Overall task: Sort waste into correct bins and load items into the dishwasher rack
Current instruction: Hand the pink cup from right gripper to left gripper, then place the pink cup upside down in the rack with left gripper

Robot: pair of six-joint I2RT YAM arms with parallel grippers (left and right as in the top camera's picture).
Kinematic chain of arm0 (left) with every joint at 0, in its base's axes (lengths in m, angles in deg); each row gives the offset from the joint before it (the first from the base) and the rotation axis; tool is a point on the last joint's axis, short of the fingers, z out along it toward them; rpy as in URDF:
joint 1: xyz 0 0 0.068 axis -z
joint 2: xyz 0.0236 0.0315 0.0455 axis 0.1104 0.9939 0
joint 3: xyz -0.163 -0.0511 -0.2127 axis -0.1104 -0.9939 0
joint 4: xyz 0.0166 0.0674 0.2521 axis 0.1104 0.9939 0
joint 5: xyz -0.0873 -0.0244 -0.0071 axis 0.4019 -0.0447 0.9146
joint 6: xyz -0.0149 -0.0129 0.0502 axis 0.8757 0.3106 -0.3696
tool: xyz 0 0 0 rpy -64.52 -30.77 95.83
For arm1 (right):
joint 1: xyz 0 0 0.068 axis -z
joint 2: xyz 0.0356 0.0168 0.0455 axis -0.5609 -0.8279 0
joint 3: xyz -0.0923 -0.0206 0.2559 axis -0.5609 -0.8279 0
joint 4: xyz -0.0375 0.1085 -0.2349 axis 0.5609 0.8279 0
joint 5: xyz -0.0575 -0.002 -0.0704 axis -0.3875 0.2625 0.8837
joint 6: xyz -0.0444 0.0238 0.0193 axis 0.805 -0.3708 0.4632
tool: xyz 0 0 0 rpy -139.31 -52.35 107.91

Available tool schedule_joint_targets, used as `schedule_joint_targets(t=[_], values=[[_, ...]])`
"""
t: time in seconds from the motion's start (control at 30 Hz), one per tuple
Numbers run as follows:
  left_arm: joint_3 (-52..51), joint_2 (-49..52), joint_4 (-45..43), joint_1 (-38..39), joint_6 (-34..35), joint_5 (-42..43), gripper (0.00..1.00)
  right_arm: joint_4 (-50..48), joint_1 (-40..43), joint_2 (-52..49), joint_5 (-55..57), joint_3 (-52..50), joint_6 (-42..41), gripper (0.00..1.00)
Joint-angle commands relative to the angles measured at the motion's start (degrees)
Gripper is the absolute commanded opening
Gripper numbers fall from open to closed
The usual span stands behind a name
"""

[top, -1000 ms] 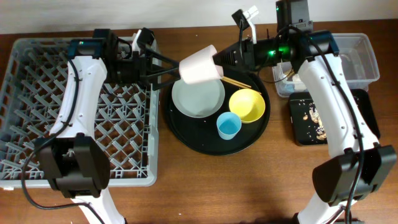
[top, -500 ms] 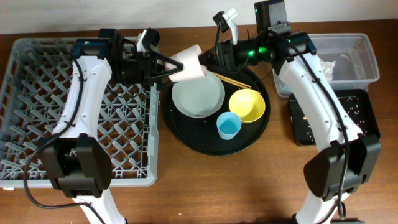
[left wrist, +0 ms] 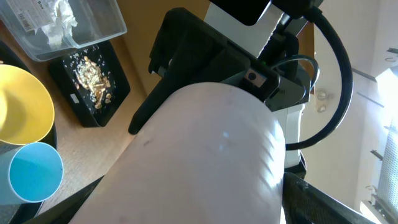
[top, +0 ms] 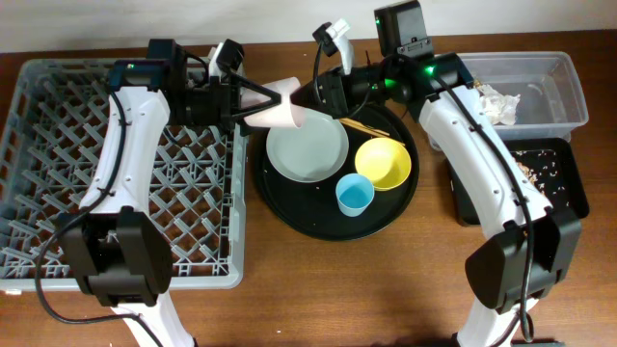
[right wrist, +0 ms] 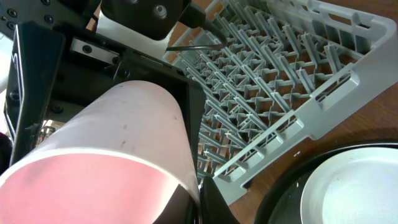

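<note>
the pink cup (top: 281, 106) is up in the air, lying on its side, over the spot where the dishwasher rack (top: 58, 145) meets the round black tray (top: 289, 207). it sits between both arms. the right gripper (top: 313, 96) is at the open end, and it looks squeezed onto the rim. the left gripper (top: 260, 106) has a finger on each side of the cup's body, but i cannot tell if those fingers press on it or only sit next to it.

what could go wrong: if the right gripper lets go before the left one has a good squeeze, the cup could fall. it might land on the plate (top: 307, 149) below, or bounce off the edge of the rack. the cup is smooth and gets thinner toward one end (so it may slip out like a wet bar of soap). if both arms pull at once, the cup could twist or pop free. the two grippers are also very close together, so they could bump each other.
</note>
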Motion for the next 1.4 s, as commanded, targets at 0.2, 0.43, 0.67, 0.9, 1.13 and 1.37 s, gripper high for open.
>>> schedule_joint_targets(t=[0.2, 0.43, 0.67, 0.9, 1.13, 1.37], values=[[0.55, -1.64, -0.46, 1.03, 0.48, 0.83, 0.48, -0.44, -0.98, -0.50, 1.40, 0.42, 0.35, 0.18], [0.55, -1.64, -3.08, 1.03, 0.48, 0.85, 0.37, 0.00, 1.46, -0.48, 1.11, 0.44, 0.11, 0.53], [0.55, -1.64, -9.49, -1.57, 0.50, -0.63, 0.37, 0.79, 10.08, 0.42, -12.35, 0.48, -0.31, 0.60], [3.61, -2.40, -9.22, -5.68, 0.66, -28.11, 0.37, 15.47, 14.43, 0.63, 3.85, 0.48, 3.21, 0.61], [8.85, -5.25, 5.18, -5.29, 7.89, -77.77, 0.38, 24.59, 9.88, 0.63, 28.11, 0.44, 4.26, 0.62], [0.94, -5.16, 4.50, -4.81, 11.06, -83.21, 0.38, 25.81, 9.03, 0.59, 30.77, 0.44, 4.24, 0.62]])
